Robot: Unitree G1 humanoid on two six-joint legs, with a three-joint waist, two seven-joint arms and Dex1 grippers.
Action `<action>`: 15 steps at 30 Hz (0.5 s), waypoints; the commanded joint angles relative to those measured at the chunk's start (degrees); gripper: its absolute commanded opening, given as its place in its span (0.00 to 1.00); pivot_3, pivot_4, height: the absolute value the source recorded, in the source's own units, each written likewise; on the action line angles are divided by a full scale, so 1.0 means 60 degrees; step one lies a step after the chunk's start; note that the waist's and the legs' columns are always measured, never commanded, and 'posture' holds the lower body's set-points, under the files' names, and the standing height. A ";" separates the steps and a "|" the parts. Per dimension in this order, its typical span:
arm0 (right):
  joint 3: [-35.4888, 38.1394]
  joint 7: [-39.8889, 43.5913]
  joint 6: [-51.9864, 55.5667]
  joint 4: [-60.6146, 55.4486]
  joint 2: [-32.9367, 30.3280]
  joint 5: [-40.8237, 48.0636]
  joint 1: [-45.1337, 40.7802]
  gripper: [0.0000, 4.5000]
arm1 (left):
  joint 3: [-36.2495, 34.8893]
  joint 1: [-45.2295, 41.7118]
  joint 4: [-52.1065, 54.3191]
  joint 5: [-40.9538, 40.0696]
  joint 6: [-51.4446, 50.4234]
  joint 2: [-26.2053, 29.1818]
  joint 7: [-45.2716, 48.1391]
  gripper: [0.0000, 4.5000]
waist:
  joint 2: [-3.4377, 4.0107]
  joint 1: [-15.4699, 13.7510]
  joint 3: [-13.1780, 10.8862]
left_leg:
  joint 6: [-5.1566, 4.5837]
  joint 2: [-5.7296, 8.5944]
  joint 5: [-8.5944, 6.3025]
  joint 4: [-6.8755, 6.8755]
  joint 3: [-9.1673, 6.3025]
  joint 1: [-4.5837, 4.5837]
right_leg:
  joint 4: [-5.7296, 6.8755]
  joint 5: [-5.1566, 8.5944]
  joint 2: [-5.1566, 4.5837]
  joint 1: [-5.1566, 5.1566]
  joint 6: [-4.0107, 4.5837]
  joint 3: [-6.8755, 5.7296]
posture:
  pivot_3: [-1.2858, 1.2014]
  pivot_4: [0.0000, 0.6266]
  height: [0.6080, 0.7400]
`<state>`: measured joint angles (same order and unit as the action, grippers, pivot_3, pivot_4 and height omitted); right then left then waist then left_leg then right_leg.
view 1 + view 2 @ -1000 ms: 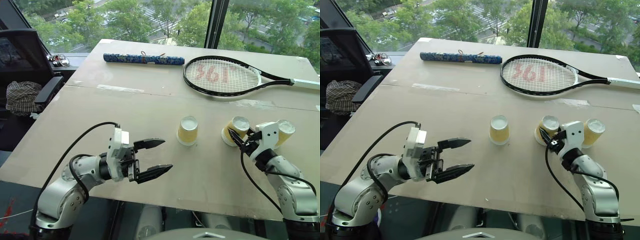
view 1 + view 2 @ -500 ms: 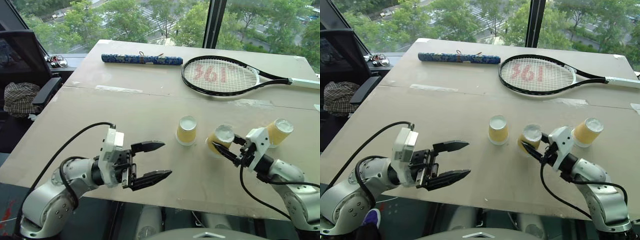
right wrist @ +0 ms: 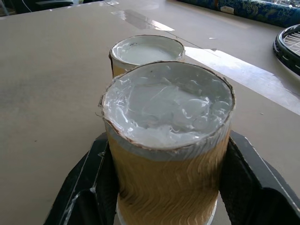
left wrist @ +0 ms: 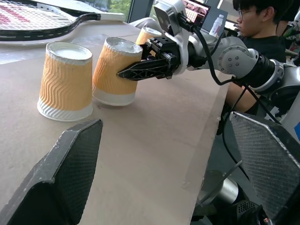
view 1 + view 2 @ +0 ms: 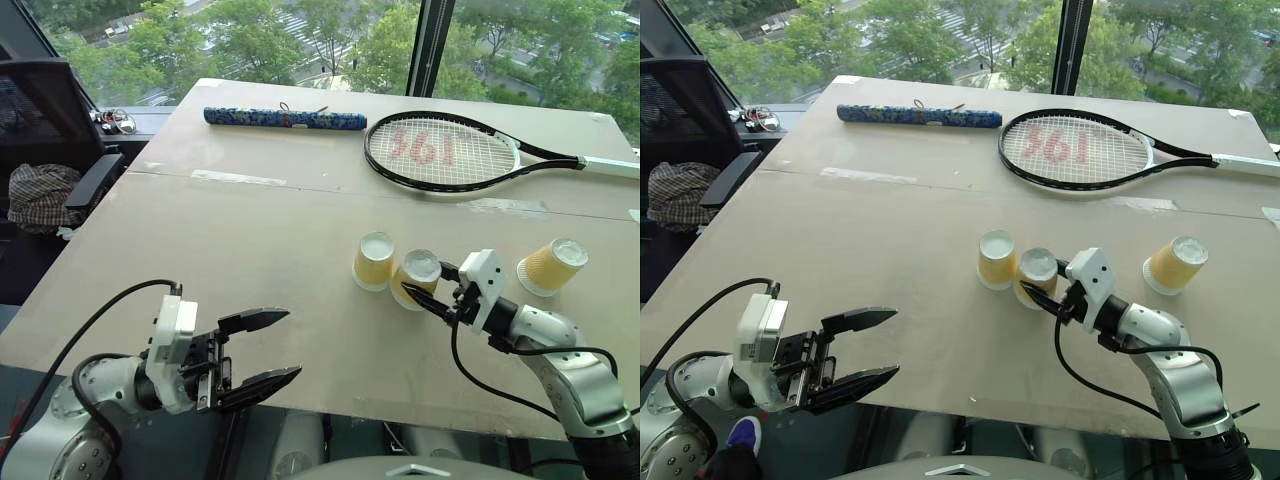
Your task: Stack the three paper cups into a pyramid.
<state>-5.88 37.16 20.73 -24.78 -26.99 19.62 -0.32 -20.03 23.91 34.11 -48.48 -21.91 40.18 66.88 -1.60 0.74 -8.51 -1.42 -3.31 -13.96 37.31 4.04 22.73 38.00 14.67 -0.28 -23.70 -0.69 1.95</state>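
The head views take in the whole pale beige table (image 5: 250,240): a black-framed tennis racket with red lettering on its white strings (image 5: 445,150) and a long blue patterned tube (image 5: 285,118) lie at the far side, and the three ribbed yellow-tan paper cups with white bases stand upside down nearer the robot. One inverted cup (image 5: 373,261) rests on the table; the right gripper (image 5: 418,296) is clenched on the second cup (image 5: 415,279), holding it just beside the first and slightly tilted; the third cup (image 5: 551,268) stands upside down, well apart to the right. The left wrist view shows, from table level, that the held cup leans with one edge of its rim on the table, and that a person in a dark top (image 4: 257,26) sits behind the table. The right wrist view shows both fingers pressed against the held cup's sides. The left gripper (image 5: 262,350) hovers near the table's near edge, spread wide and holding nothing.
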 commanded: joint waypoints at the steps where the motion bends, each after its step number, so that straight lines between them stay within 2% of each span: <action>1: 0.0018 0.0103 -0.0317 -0.0014 0.0009 -0.0080 -0.0200 0.56 | -0.0272 0.0186 0.0354 -0.0038 0.0249 -0.0073 -0.0115 1.00 | -0.0001 -0.0001 0.0000 | 0.0000 0.0000 0.0000 0.0000 0.0000 0.0000 | 0.0001 0.0000 0.0000 0.0000 0.0000 -0.0001 | 0.52 0.24 1.00; 15: -0.0401 0.0141 -0.0877 0.0845 0.0131 -0.0808 -0.0754 0.56 | -0.0161 0.0382 0.0460 0.0021 0.0452 -0.0146 -0.0391 1.00 | 0.0000 0.0002 -0.0001 | 0.0000 0.0000 0.0000 0.0000 0.0002 0.0000 | 0.0000 -0.0001 0.0001 -0.0001 0.0002 0.0000 | 0.52 0.24 1.00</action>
<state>-8.14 38.07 16.96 -19.54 -26.35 15.71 -4.09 -20.27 26.07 35.31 -48.44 -20.44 39.34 64.54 -1.60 0.75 -8.52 -1.42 -3.31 -13.96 37.31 4.05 22.72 38.00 14.66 -0.27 -23.71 -0.68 1.95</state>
